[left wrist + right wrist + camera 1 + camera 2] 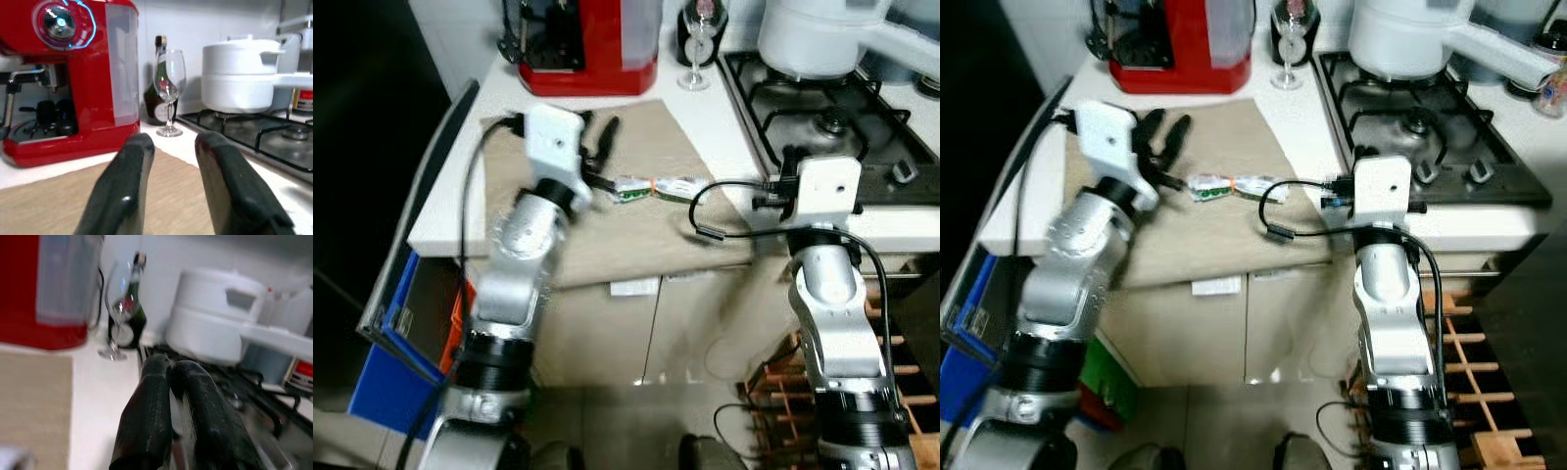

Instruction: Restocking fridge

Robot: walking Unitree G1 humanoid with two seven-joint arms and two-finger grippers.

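Note:
One white-and-green wrapped packet lies on a beige mat (636, 235) on the counter. My left gripper (601, 119) hovers over the mat just left of and behind the packet. It is open, with nothing between its fingers (128, 166). My right gripper (168, 363) is shut and empty. It is held at the counter's front right, by the near corner of the stove (832, 117), pointing toward the back wall. A dark opening with a grey door edge (421, 215) lies to the left of the counter.
A red coffee machine (587, 44), a wine glass (695, 49) and a dark bottle (157, 78) stand at the back of the counter. A white pot (818, 34) sits on the gas stove. Blue and orange things (396, 362) sit low left, and a wooden rack (891, 362) low right.

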